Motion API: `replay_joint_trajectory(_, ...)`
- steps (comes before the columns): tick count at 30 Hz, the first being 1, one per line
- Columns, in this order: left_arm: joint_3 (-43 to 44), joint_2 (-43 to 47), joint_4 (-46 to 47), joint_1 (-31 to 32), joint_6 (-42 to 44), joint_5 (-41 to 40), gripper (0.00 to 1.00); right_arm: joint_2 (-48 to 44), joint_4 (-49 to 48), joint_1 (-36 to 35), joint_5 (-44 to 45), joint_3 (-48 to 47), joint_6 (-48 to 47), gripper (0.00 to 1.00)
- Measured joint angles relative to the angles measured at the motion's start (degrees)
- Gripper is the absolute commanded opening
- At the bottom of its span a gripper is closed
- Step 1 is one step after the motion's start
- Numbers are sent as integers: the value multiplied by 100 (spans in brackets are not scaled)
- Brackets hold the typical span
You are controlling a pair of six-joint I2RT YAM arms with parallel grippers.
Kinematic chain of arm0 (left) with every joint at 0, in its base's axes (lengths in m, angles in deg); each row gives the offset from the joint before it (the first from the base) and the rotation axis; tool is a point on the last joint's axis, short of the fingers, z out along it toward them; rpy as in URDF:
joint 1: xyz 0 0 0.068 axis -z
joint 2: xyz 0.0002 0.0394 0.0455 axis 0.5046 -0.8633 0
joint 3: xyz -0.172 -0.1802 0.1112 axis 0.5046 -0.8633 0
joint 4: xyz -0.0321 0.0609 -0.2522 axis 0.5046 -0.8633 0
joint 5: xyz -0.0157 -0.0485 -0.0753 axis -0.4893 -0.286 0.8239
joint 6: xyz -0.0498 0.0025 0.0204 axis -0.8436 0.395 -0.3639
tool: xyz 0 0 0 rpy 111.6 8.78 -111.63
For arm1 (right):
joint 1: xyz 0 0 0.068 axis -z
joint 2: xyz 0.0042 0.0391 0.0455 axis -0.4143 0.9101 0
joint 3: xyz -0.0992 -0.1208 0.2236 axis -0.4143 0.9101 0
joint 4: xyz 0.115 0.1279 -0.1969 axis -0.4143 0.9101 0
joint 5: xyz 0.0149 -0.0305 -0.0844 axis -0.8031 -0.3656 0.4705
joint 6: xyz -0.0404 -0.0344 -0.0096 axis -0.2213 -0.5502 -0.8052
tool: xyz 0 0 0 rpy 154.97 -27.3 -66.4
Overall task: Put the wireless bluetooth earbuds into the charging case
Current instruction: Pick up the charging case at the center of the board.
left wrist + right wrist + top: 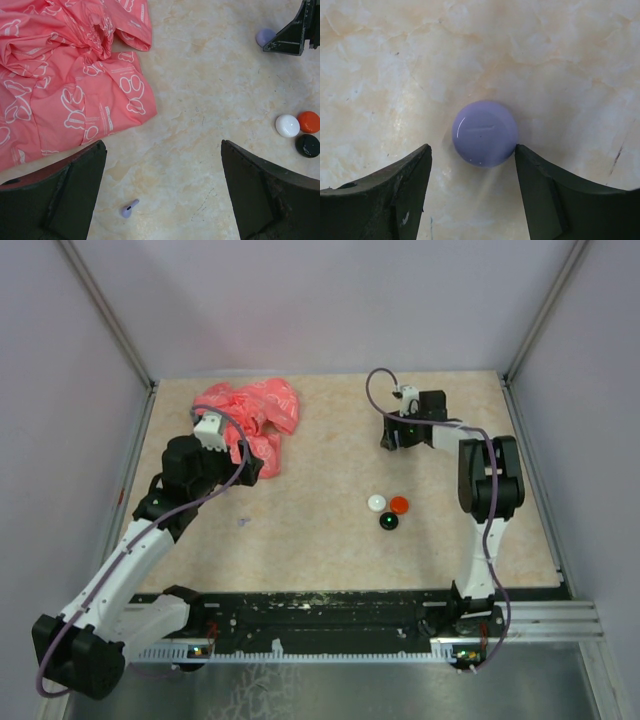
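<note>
A pale purple earbud (129, 208) lies on the table, low between my left gripper's fingers and nearer the left one; it is a faint speck in the top view (243, 523). My left gripper (163, 145) is open and empty above the table, beside the pink cloth (65, 75). A round pale purple case (484, 132), lid shut, lies between the fingers of my right gripper (472, 150). That gripper is open; its right finger touches the case's edge and the left finger stands apart. The other earbud shows faintly beside my left gripper in the top view.
White (376, 502), red (399, 505) and black (388, 521) round cases lie together right of centre. The crumpled pink cloth (250, 415) covers the back left. Frame posts and walls close in the table on three sides.
</note>
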Motion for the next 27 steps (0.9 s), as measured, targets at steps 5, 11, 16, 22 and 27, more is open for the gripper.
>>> replay_joint_trajectory(5, 0, -11, 0, -22, -13, 70, 100, -254, -42, -138, 315, 334, 46, 67)
replay_joint_trajectory(11, 0, -15, 2, -70, -17, 96, 100, -267, -157, -262, 778, 372, 35, 66)
replay_joint_trajectory(16, 0, -15, 2, -111, -37, 138, 100, -264, -157, -337, 1099, 369, -17, 64)
replay_joint_trajectory(22, 0, -17, 2, -155, -61, 203, 100, -216, -160, -483, 1342, 317, -157, 58)
replay_joint_trajectory(27, 0, -33, 4, -186, -114, 267, 100, -125, -164, -511, 1445, 197, -223, 54)
